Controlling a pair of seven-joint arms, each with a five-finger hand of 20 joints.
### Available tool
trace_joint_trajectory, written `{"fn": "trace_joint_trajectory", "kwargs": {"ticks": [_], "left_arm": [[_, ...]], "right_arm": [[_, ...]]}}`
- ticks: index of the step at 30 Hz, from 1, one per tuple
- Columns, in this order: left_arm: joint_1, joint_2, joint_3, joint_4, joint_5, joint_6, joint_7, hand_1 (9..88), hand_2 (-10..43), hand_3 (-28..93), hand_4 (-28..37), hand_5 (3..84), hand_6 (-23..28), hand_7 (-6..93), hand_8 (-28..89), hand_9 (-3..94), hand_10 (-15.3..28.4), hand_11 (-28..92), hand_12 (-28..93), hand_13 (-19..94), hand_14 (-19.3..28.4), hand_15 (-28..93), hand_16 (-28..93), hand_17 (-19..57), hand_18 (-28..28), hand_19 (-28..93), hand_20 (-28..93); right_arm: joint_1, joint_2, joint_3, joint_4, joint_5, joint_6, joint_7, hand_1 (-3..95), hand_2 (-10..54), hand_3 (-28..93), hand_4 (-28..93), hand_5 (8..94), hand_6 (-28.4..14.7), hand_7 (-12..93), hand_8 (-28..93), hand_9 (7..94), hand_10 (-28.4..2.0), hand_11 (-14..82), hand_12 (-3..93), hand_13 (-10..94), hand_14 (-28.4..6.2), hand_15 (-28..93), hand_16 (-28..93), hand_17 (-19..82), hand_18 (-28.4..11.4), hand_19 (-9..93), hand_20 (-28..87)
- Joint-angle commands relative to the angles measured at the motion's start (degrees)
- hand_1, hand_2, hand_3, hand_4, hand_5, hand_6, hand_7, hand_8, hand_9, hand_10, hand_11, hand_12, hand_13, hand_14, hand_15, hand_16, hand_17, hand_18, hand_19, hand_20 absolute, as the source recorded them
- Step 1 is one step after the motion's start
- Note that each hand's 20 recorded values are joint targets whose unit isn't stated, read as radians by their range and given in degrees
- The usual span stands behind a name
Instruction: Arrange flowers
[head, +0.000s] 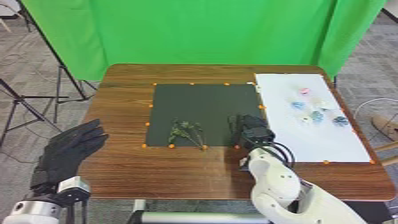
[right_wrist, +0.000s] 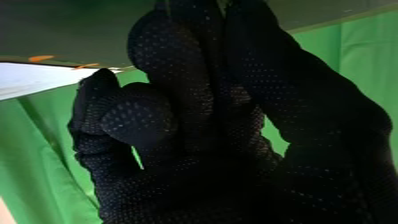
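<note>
Right hand: the right hand is over the dark mat's 4 o'clock side; in the right wrist view the right hand has green cloth behind it. It is nearly closed; I cannot tell whether it has hold of anything.
Left hand: the left hand is open and empty, its fingers relaxed, well apart from the mat at its 8 o'clock.
Green stems: the green stems lie on the dark mat, toward its 7 o'clock edge.
Flower heads: on the white sheet, a pink flower sits toward 12 o'clock, a pale blue flower toward 11, a dark blue-green flower toward 3.
White sheet: the white sheet lies at the mat's 3 o'clock, on the brown table.
</note>
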Motion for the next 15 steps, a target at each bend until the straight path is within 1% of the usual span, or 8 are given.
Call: {"fn": "trace_joint_trajectory", "kwargs": {"ticks": [1,7,9,10,11,12,14,15], "left_arm": [[0.45,-0.27,0.04,-0.16,0.18,-0.21,-0.19,27.3,5.2,83,-12.5,45.3,13.5,12.4,-8,37.0,21.8,33,8,26,27.7,56,-12,-9.7,21.4,57,12],[0.90,-0.36,-0.08,-0.36,0.11,-0.02,-0.09,27.3,5.4,82,-12.5,45.3,13.5,12.5,-8,37.0,21.8,33,8,26,27.8,55,-12,-9.7,21.4,57,12],[0.97,-0.50,-0.14,-0.34,0.22,-0.18,-0.17,27.3,5.4,82,-12.5,45.3,13.5,12.4,-8,37.0,21.9,33,8,26,27.7,56,-12,-9.7,21.4,57,12],[1.00,-0.65,-0.27,-0.34,0.31,-0.37,-0.37,27.3,5.3,83,-12.4,45.3,13.5,12.4,-8,37.0,21.9,33,8,26,27.7,56,-12,-9.7,21.4,57,12],[1.11,-0.73,-0.39,-0.41,0.33,-0.34,-0.46,27.3,5.3,83,-12.4,45.3,13.5,12.5,-8,37.0,21.9,33,8,26,27.8,56,-12,-9.7,21.4,57,12],[1.36,-0.69,-0.49,-0.50,0.24,-0.11,-0.27,27.3,5.3,83,-12.5,45.3,13.5,12.5,-8,37.0,21.9,33,8,26,27.8,56,-12,-9.7,21.3,57,12],[1.44,-0.61,-0.46,-0.53,0.17,0.01,-0.14,27.3,5.3,83,-12.4,45.3,13.5,12.5,-8,37.0,21.9,33,8,26,27.8,56,-12,-9.7,21.4,57,12],[1.30,-0.77,-0.50,-0.48,0.35,-0.36,-0.47,27.3,5.3,83,-12.4,45.3,13.5,12.5,-8,37.0,21.8,33,8,26,27.8,56,-12,-9.7,21.3,57,12]], "right_arm": [[0.48,0.63,-0.64,0.27,-1.23,2.74,0.63,48.6,-9.5,80,-25,86.4,-3.5,24,17,83.8,-14.1,44.7,30.7,72,-13.6,77,26,28,-28.4,87,34],[0.12,1.12,0.46,-0.93,-1.42,3.20,0.31,40.3,-8.3,79,-23,83.1,-3.8,26,12,80.3,-15.4,47.3,26.9,70,-14.6,77,25,27,-28.4,87,33],[-0.32,1.09,1.29,-1.85,-1.02,2.43,0.53,36.1,-5.8,79,-23,82.0,-4.1,26,8,78.8,-16.2,48.0,26.1,69,-15.2,78,25,26,-28.4,86,32],[-0.52,1.27,1.65,-2.47,-0.45,2.18,0.33,34.4,-4.9,80,-22,81.7,-4.3,26,3,78.1,-16.6,48.3,26.1,69,-15.6,78,25,26,-28.4,86,32],[-0.63,1.45,1.70,-2.99,-0.21,2.37,0.20,32.6,-3.8,80,-21,81.3,-4.3,28,-5,77.3,-16.9,49.0,26.0,68,-16.0,78,25,26,-28.4,86,32],[-0.70,1.34,1.87,-3.21,-0.75,2.12,-0.17,31.9,-3.2,80,-21,81.0,-4.5,29,-8,76.5,-17.1,49.5,26.2,68,-16.2,78,25,26,-28.4,85,33],[-0.24,1.73,1.34,-3.43,-1.71,1.54,-0.32,31.4,-2.9,80,-21,80.5,-5.1,29,-9,75.5,-17.6,49.9,26.3,68,-16.5,78,25,26,-28.4,85,33],[-0.14,2.02,1.13,-3.60,-1.56,1.92,-0.18,31.3,-2.8,80,-21,80.0,-5.4,29,-9,75.2,-17.8,50.1,26.3,67,-16.7,78,25,26,-28.4,85,33]]}}
